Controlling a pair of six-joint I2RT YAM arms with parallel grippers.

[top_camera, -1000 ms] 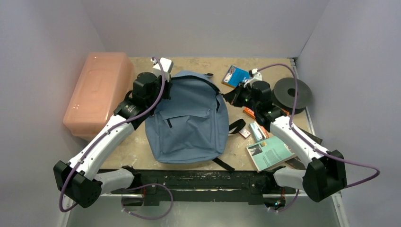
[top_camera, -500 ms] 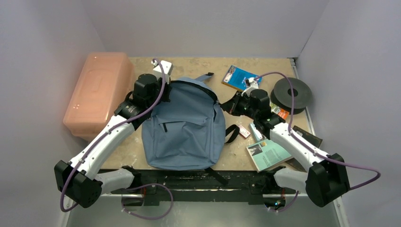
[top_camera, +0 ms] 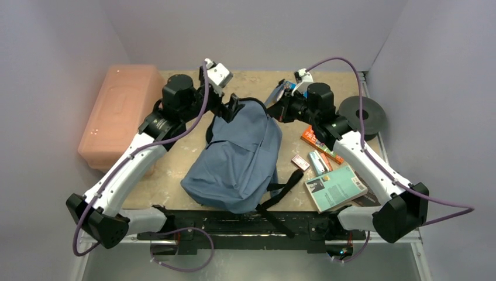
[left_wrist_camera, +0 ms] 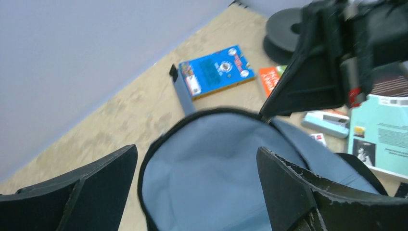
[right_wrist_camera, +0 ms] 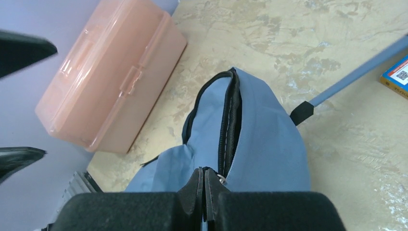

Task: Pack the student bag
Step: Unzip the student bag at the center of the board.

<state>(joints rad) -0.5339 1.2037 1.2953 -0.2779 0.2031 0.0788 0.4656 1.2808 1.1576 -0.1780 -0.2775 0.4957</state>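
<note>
The blue-grey student bag [top_camera: 240, 158] is pulled up by its top and slumps toward the table's front edge. My right gripper [right_wrist_camera: 204, 174] is shut on the rim beside the black zipper, at the bag's upper right [top_camera: 279, 109]. The bag [right_wrist_camera: 260, 139] hangs away below those shut fingers. My left gripper [left_wrist_camera: 197, 163] is wide open at the bag's upper left [top_camera: 229, 110], one finger [left_wrist_camera: 96, 192] on each side of the bag's open mouth [left_wrist_camera: 211, 168], touching nothing. In the left wrist view the right gripper [left_wrist_camera: 312, 67] pinches the far rim.
A salmon-pink plastic box [top_camera: 120, 114] stands at the left. A black spool [top_camera: 362, 114] sits at the back right. A blue card pack [left_wrist_camera: 216, 72], an orange box [top_camera: 319, 140], a stapler [left_wrist_camera: 325, 122] and a teal book [top_camera: 336, 187] lie right of the bag.
My left gripper has let go of the bag's rim and opened wide. My right gripper has lifted the rim up and back, so the flat bag now stands crumpled with its mouth open.
</note>
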